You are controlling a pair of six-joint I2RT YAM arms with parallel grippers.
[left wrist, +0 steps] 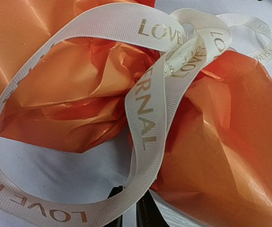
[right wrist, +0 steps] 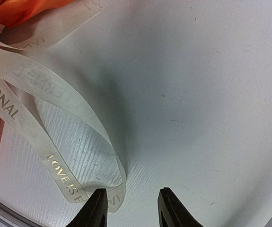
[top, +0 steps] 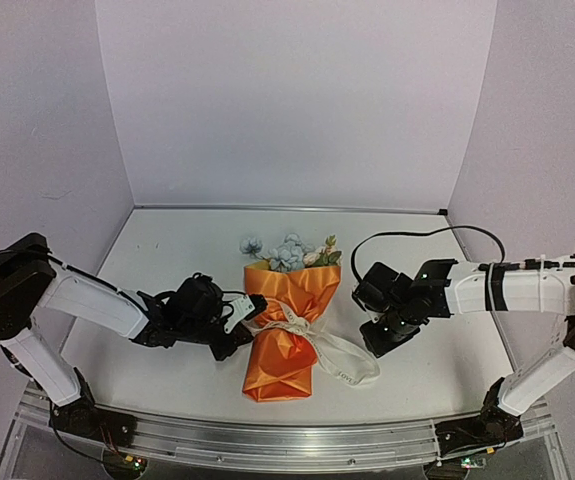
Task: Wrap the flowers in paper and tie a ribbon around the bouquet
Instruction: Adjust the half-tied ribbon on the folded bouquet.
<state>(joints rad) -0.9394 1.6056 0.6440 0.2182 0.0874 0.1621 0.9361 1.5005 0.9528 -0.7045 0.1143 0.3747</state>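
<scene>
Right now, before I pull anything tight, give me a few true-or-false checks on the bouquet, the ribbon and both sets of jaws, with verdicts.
1. The flowers point toward the far wall. True.
2. The ribbon lies loose beside the bouquet. False: it is wrapped around the pinched middle, with a loop trailing toward the right arm.
3. The right jaws stand open with nothing between them. True.
4. The left jaws are clear of the ribbon. False: the ribbon runs down between them.
5. The paper shows yellow outside. False: it shows orange.

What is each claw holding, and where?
Left claw pinches the cream lettered fabric ribbon at its big loop's base; right claw open, holding nothing.
</scene>
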